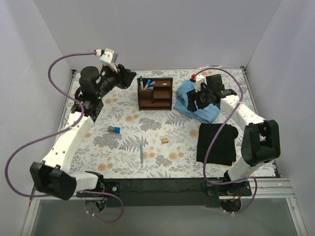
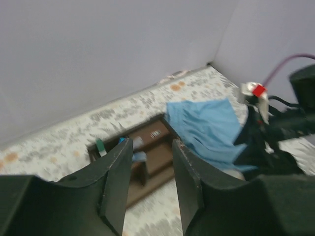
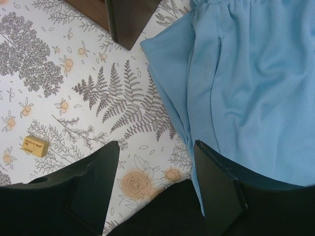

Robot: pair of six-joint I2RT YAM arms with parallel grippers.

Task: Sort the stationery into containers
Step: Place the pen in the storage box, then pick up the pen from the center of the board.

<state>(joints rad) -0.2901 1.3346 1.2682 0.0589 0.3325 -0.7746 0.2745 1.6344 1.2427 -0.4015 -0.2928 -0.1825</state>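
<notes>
Right wrist: right pincer [image 3: 155,147] apart above light blue cloth [image 3: 246,88]; left pincer [image 2: 151,146] apart near organizer [image 2: 152,164].

The left arm [image 1: 69,140] stretches from its base at the near edge far out along the left side, then turns at the wrist toward the middle. The left claw [image 1: 127,76] is held raised, pointing roughly level and tipped a little downward. Its two fingers [image 2: 117,169] are parted with nothing between them. The right arm [image 1: 242,116] folds at a bulky elbow joint close to its base and reaches forward and inward from there. The right claw [image 3: 155,150] points slantwise down, its jaws standing well apart and empty.
</notes>
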